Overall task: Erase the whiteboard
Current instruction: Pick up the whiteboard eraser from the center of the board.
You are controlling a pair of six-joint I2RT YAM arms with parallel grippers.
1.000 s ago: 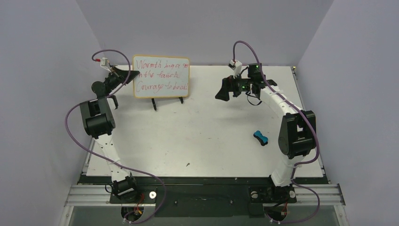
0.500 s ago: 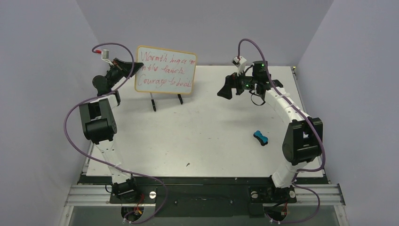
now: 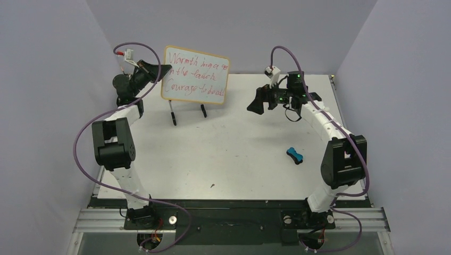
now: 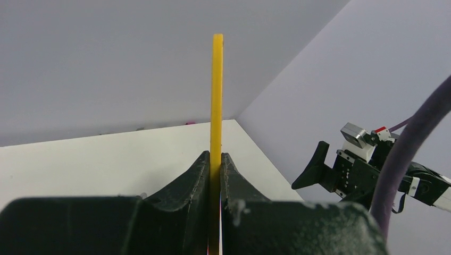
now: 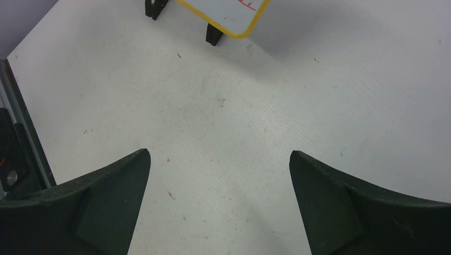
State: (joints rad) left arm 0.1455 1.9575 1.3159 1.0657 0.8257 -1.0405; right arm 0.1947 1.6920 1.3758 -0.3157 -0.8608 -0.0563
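Note:
The whiteboard (image 3: 195, 74), gold-framed and covered with red handwriting, hangs tilted in the air above its stand at the back left. My left gripper (image 3: 165, 69) is shut on its left edge. In the left wrist view the board shows edge-on as a yellow strip (image 4: 217, 95), pinched between the black fingers of the left gripper (image 4: 215, 155). My right gripper (image 3: 256, 102) hovers at the back right, apart from the board. It stands open (image 5: 219, 154) over bare table, with the board's lower corner (image 5: 234, 16) at the top of its view.
The black wire easel stand (image 3: 187, 112) is on the table below the lifted board, its feet (image 5: 213, 34) also in the right wrist view. A small blue bone-shaped eraser (image 3: 294, 155) lies on the right part of the white table (image 3: 223, 159). Purple walls enclose the back and sides.
My left gripper has lifted the whiteboard off the easel, up and to the right, tilting it. The right arm has shifted slightly to the right, still open.

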